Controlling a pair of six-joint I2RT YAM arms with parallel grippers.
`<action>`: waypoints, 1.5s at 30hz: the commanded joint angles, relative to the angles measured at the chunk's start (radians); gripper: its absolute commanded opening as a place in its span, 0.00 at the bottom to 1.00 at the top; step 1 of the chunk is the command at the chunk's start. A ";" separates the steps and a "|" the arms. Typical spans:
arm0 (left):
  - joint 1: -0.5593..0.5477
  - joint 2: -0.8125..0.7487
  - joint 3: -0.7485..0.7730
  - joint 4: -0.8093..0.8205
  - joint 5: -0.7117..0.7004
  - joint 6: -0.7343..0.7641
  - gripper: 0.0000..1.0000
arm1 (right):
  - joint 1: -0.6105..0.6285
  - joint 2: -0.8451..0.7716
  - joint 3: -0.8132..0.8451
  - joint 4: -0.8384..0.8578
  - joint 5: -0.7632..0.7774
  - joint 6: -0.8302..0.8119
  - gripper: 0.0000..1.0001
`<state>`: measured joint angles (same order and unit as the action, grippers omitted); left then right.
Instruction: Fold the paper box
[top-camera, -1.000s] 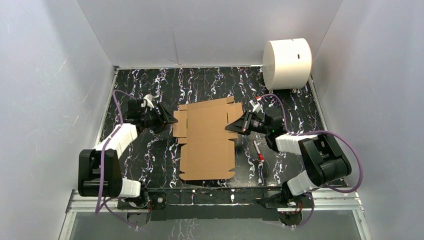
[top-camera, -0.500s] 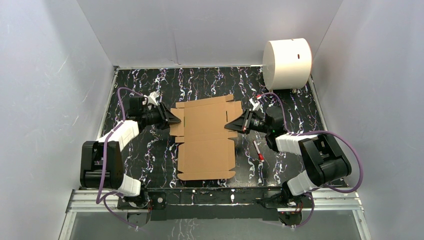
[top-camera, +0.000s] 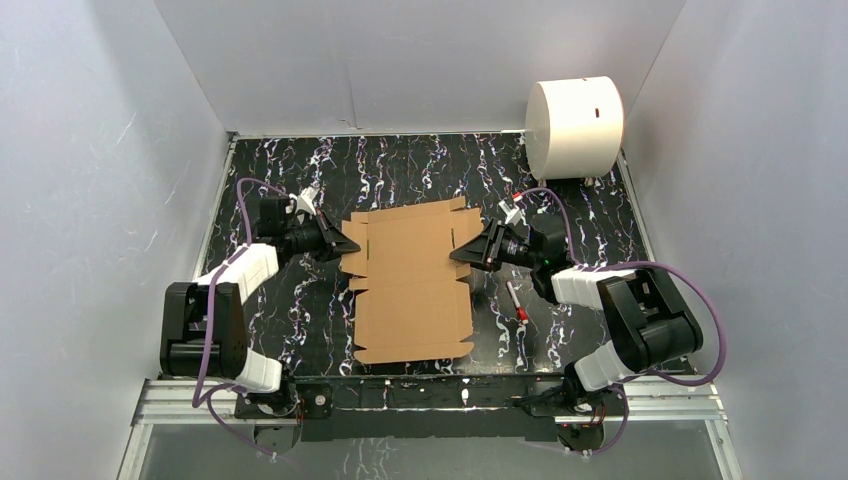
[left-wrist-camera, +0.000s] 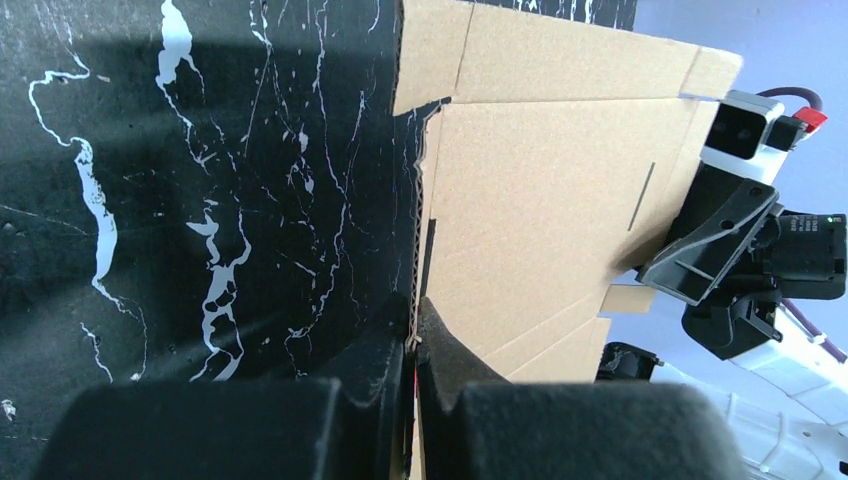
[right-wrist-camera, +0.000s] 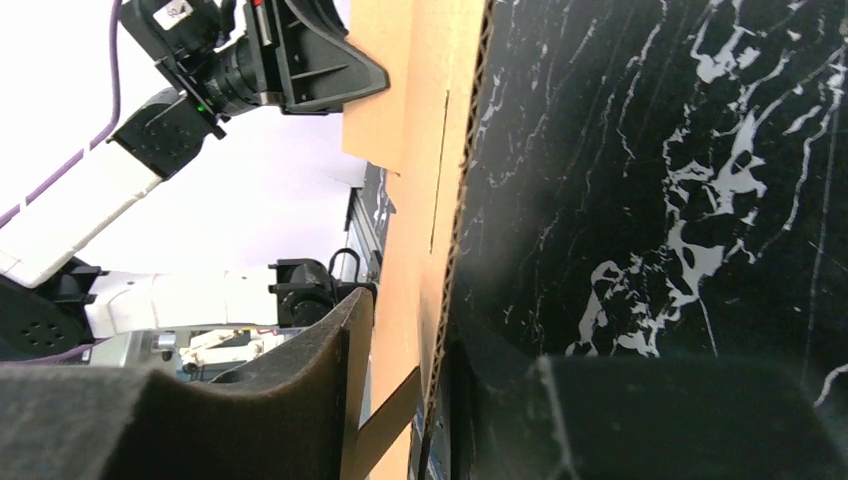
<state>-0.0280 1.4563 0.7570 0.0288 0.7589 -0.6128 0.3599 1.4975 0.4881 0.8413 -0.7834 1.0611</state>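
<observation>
Matt brown corrugated cardboard of the paper box, flutes bare at the cut edge; smooth black white-veined marble-look table; matt black fingers of the left gripper; smooth white cylinder

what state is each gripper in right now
left gripper: closed on the paper box edge.
right gripper: open, jaws straddling the box's opposite edge.

The paper box is a flat, unfolded sheet of plain brown cardboard, longer front to back than wide. Crease lines cross it, thin slits are cut near its side edges, and notched flaps ring its outline. The far part is slightly wider than the near part. It lies a little askew, well apart from the white drum, nearer than it and to its left.
</observation>
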 joint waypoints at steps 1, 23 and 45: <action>0.016 -0.058 -0.024 0.029 0.009 -0.033 0.00 | -0.003 -0.028 0.029 -0.057 0.008 -0.071 0.43; 0.027 -0.108 -0.056 0.041 -0.050 -0.058 0.00 | 0.010 -0.160 0.094 -0.515 0.174 -0.336 0.21; -0.018 -0.142 0.022 -0.092 -0.174 0.037 0.00 | 0.249 -0.105 0.378 -0.880 0.526 -0.572 0.38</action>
<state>-0.0315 1.3594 0.7219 -0.0032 0.5667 -0.6189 0.5995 1.4071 0.8143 -0.0227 -0.2874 0.5365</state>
